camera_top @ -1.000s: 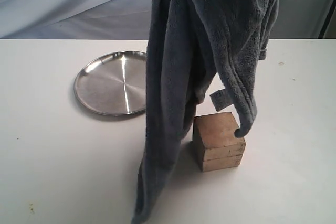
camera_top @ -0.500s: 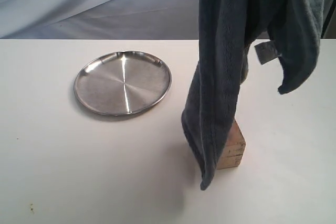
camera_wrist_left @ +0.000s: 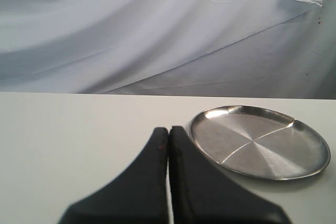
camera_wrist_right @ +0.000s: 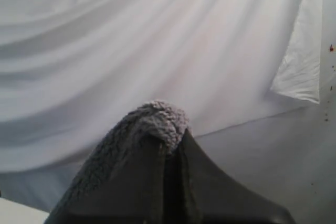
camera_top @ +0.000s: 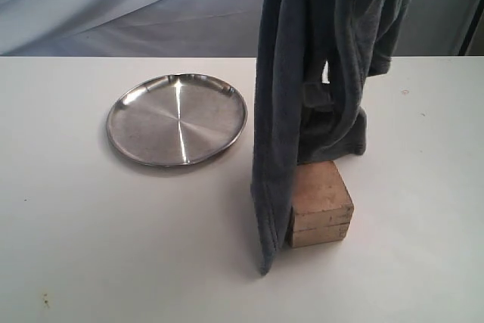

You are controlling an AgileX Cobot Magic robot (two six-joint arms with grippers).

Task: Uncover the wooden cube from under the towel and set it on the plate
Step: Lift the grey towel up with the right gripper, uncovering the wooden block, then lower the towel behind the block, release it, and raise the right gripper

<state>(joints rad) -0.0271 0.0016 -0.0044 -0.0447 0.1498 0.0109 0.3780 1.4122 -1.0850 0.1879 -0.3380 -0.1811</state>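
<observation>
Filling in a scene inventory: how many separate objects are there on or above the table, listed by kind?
grey towel: 1
wooden cube: 1
stainless-steel plate: 1
Total: 3

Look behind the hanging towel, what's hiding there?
The wooden cube sits on the table behind the towel. Its top and right part show. The cloth covers its left side, so that side cannot be seen.
</observation>
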